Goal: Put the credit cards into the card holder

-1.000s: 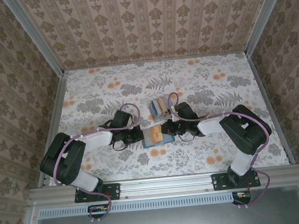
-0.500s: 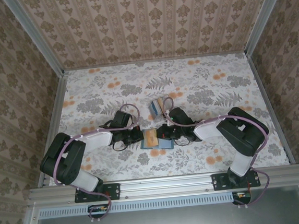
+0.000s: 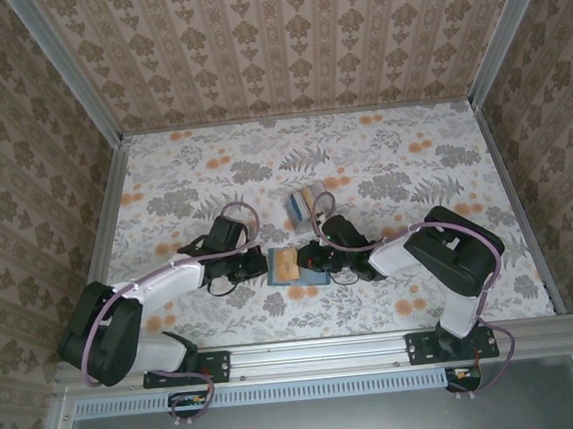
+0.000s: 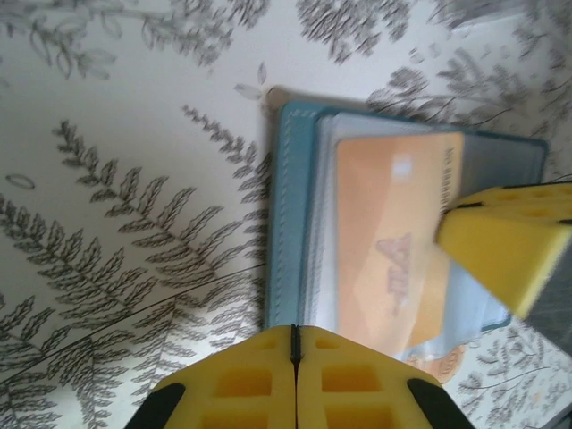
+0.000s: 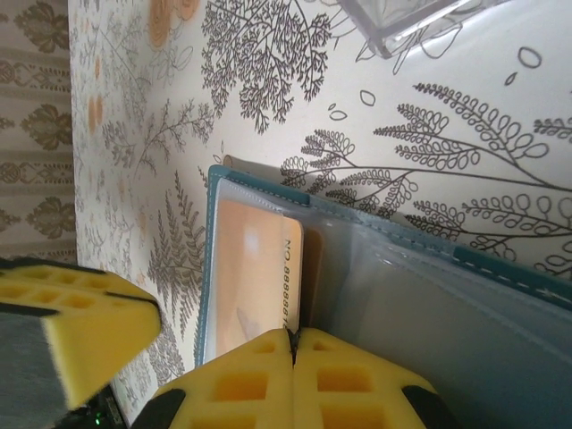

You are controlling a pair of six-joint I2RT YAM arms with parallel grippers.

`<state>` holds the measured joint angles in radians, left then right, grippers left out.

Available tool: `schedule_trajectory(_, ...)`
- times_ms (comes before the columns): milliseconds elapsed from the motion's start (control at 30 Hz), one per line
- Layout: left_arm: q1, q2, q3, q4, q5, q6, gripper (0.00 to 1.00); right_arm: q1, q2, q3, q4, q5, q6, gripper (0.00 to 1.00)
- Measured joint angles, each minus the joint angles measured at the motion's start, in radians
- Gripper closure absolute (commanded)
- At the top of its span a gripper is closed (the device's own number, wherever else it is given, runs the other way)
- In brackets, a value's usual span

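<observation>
Floral table overhead; right wrist view resolves digits on tan card

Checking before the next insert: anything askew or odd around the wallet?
Nothing spilled or damaged. One loose end: the orange card lies on the open card holder, with the shut right gripper at its corner. I can't tell if it's seated in a pocket.

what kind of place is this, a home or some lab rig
Likely a staged robot test cell, not a home: wallpaper-print panels box in a floral-covered table, an aluminium rail runs along its near edge, and the left arm and right arm are bolted there.
</observation>
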<state>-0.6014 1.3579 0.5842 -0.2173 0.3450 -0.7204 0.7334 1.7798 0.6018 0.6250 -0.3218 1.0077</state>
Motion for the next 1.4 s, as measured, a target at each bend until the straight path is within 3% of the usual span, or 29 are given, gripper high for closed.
schedule_trajectory(200,-0.027,0.087,0.020,-0.014,-0.006,0.025,0.98,0.015,0.000,0.000,0.008,0.055,0.034,1.00)
schedule_trajectory(733,-0.035,0.108,0.017,0.045,0.024,0.001,0.99,0.071,-0.012,0.036,-0.036,0.222,0.096,1.00)
schedule_trajectory(933,-0.035,0.098,0.009,0.048,0.022,-0.001,0.95,0.071,-0.021,0.039,-0.084,0.229,0.079,0.88)
schedule_trajectory(1133,-0.018,0.043,-0.029,0.042,0.022,0.000,0.94,0.076,-0.124,0.051,-0.287,0.257,-0.043,0.72)
schedule_trajectory(1400,0.026,0.012,-0.032,0.027,0.030,0.012,0.80,0.073,-0.256,0.098,-0.529,0.316,-0.201,0.59)
